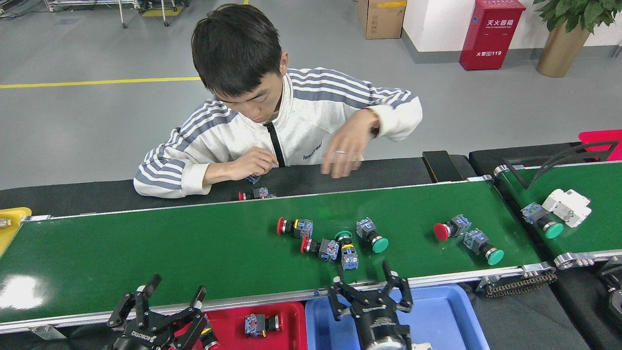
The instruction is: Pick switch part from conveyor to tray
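While the belt carries its load, both grippers stand ready at the near rail.
Step in hand: a reach, I judge; the right gripper (365, 288) hangs at the near edge of the conveyor (146, 253), just short of the cluster of switches.
Right gripper state: spread wide, fingers splayed, nothing between them.
Left gripper state: the left gripper (167, 305) is wide open too and empty, low over the end of the red tray (291, 316).
Target, as I read it: the blue-bodied switch (348, 250) with the green cap, nearest the right gripper.
Where it lies: on the belt, mid-span, touching a red-capped switch (318, 247) on its left, with a green-capped switch (371, 234) just beside it on the right.
Long axis: runs across the belt, cap toward the person (272, 121), blue block toward the robot.
Neighbours' axes: the red-capped one lies roughly along the belt, cap to the left; the green-capped one lies slanted, cap down and right.
Other parts: a red switch (294, 227) sits farther back, and a pair (469, 236) lies near the belt's right end.
Next move calls for: going forward and down over the blue block, jaws set across the body's narrow width, clear of the touching neighbour.
Drop-off: two switches lie in the red tray; the blue tray (437, 316) shows bare floor.
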Tool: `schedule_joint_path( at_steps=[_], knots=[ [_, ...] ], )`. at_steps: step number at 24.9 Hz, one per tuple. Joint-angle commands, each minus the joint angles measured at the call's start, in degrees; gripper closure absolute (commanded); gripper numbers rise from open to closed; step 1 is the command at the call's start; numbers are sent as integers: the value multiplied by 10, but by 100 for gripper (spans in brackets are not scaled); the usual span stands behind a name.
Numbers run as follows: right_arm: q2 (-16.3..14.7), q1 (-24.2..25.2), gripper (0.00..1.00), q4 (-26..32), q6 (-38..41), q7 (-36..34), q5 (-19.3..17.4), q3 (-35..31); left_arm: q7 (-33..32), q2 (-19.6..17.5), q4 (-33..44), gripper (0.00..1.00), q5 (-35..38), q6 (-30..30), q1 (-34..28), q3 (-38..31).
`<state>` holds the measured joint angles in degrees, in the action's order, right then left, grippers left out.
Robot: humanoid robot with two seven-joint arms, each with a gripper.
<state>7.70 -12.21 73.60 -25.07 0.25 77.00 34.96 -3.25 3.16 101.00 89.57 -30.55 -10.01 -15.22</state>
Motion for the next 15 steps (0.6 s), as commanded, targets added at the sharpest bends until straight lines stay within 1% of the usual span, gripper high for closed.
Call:
schedule_joint_path(
  at_steps=[1, 2, 3, 4, 5, 6, 7, 8, 10, 13, 15],
  knots=[
    [13, -28, 0, -27, -2, 5, -2, 2, -1, -1, 7, 0, 2, 8, 7, 0],
    [13, -41, 0, -40, -2, 5, -4, 2, 0, -1, 6, 0, 2, 8, 8, -1],
    [14, -48, 5, -45, -2, 7, -5, 2, -1, -2, 6, 0, 2, 8, 7, -4],
    [13, -49, 18, -47, 1, 13, -5, 2, 0, -1, 6, 0, 1, 8, 5, -6],
    [10, -54, 50, -50, 4, 26, -3, 2, 0, -1, 5, 0, 1, 8, 4, -8],
    [6, -59, 74, -53, 5, 35, -3, 2, -1, -1, 5, 0, 2, 9, 2, -9],
    [-4, -64, 86, -57, 5, 40, -4, 2, -1, -1, 5, 0, 2, 10, -1, -14],
    [-11, -64, 93, -55, 10, 40, -4, 2, 0, -1, 6, 0, 0, 9, -5, -24],
    [-16, -63, 98, -52, 19, 40, -4, 2, 0, -1, 8, 0, -1, 8, -18, -48],
    [-17, -57, 98, -39, 21, 39, -2, 5, 1, -2, 7, 0, -3, 8, -35, -90],
    [-22, -38, 98, -1, 29, 39, 0, 26, 2, -3, 7, 0, -4, 7, -44, -114]
  ],
)
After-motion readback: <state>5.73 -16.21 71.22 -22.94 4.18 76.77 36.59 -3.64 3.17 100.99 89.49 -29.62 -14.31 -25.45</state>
